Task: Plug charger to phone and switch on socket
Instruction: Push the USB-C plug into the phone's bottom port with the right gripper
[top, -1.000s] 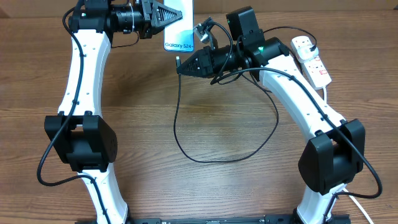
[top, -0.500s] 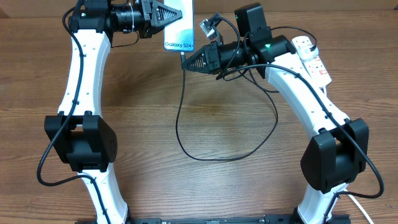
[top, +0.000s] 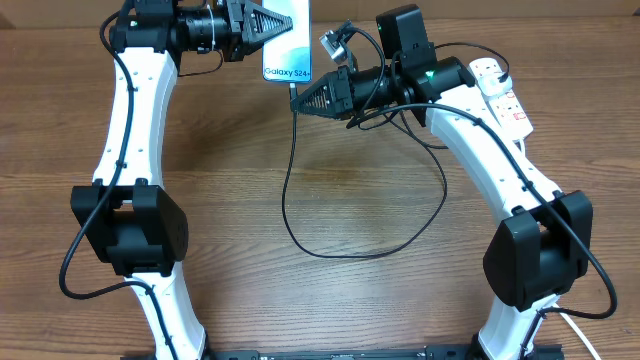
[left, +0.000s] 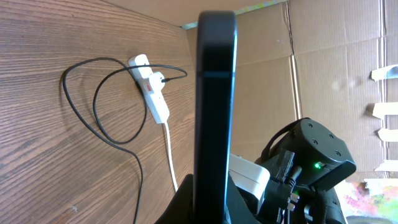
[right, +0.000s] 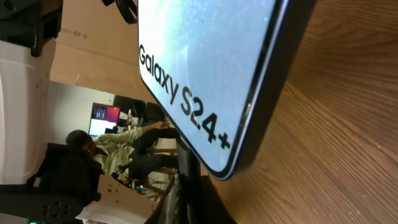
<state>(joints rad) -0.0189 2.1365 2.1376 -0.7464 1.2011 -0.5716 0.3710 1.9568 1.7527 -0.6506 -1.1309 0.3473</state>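
Observation:
My left gripper (top: 272, 26) is shut on the phone (top: 287, 45), holding it above the table's far edge with its cyan screen and black text facing up. In the left wrist view the phone (left: 215, 93) shows edge-on. My right gripper (top: 297, 100) is shut on the connector tip of the charger (top: 290, 190), just below the phone's lower short edge. In the right wrist view the connector (right: 188, 155) touches the bottom edge of the phone (right: 205, 68). The black cable loops over the table to the socket (top: 503, 96), a white power strip at the far right, also in the left wrist view (left: 152, 93).
Cardboard sheets (left: 323, 62) stand behind the table's far edge. The strip's white cord (left: 168, 155) runs toward the right arm's base. The black cable loop (top: 400, 235) lies across the wooden table's middle.
My right gripper has carried the connector up and slightly right to the phone's lower edge, then stayed there for the last half second. The left gripper and phone have not moved.

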